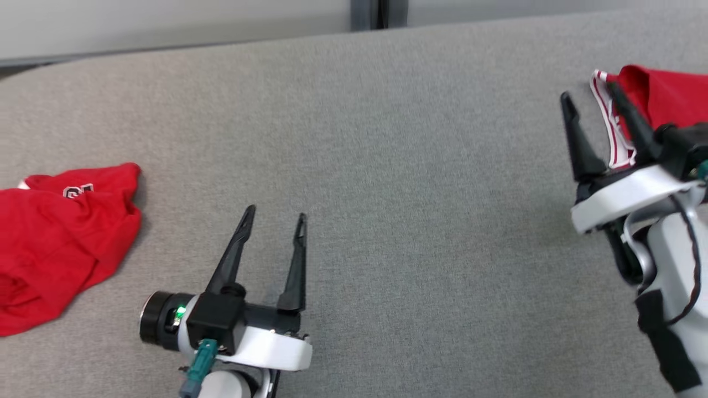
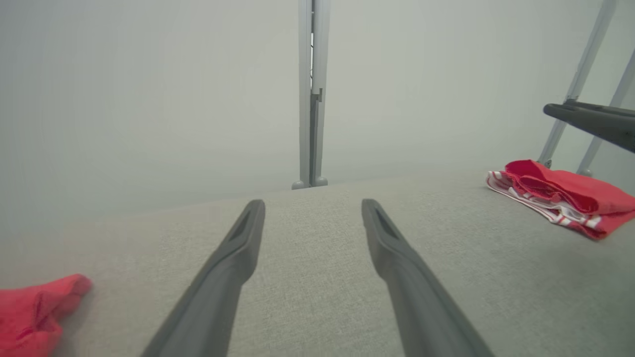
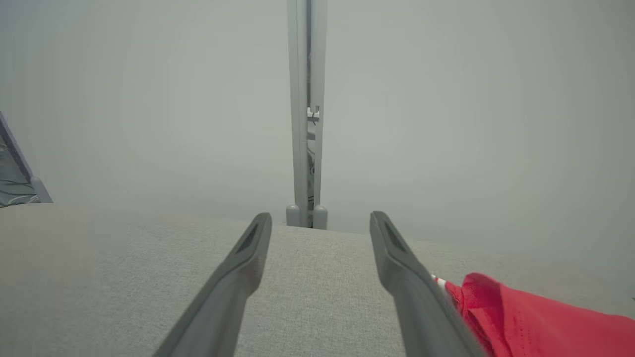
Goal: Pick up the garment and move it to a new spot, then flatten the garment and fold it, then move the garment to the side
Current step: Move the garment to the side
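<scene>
Red garment (image 1: 61, 243), crumpled, at the bench (image 1: 387, 138) left edge; folded red garment (image 1: 669, 94), white-trimmed, at the right edge, just beside the right gripper (image 1: 589, 93); left gripper (image 1: 275, 213) near the front edge; both jaws apart, empty. Risk: right fingers snag the folded piece, undoing it

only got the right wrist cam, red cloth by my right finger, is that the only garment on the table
Observer: no, a second red garment lies crumpled at the left end of the table, to the left of the left gripper.
Operator: is left holding it
Observer: no, the left gripper is open over bare table, apart from that garment.
</scene>
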